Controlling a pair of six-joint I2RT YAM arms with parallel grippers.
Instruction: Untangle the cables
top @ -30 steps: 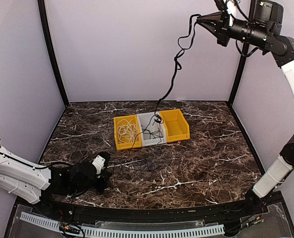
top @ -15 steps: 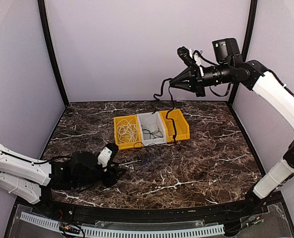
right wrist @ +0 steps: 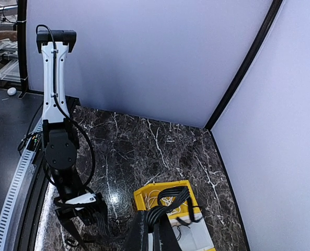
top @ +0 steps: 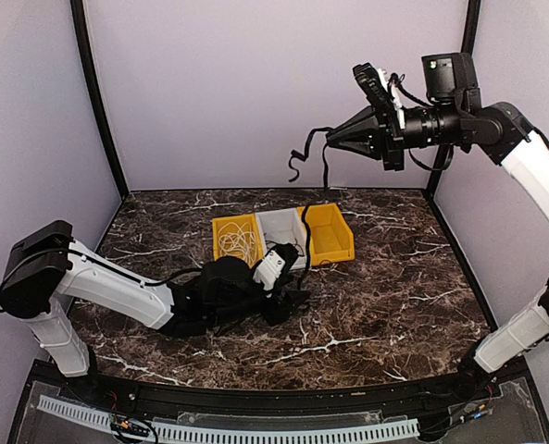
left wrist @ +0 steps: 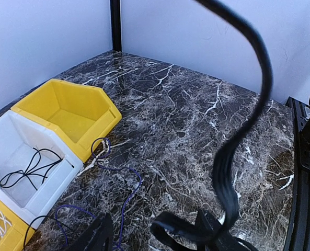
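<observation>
Hovering left gripper [top: 291, 294]: kept low just before the white bin [top: 276, 216], probably for the dark cable [left wrist: 139, 180] lying there; finger spread cannot be told.
Left yellow bin [top: 228, 271]: white cable [top: 237, 243] coiled inside.
White bin: thin black cable [left wrist: 26, 170] inside.
Right yellow bin [top: 346, 242]: nothing seen inside.
Right gripper [top: 332, 141]: clamped on black cable [top: 305, 236], raised high above the table, likely to draw it free.
</observation>
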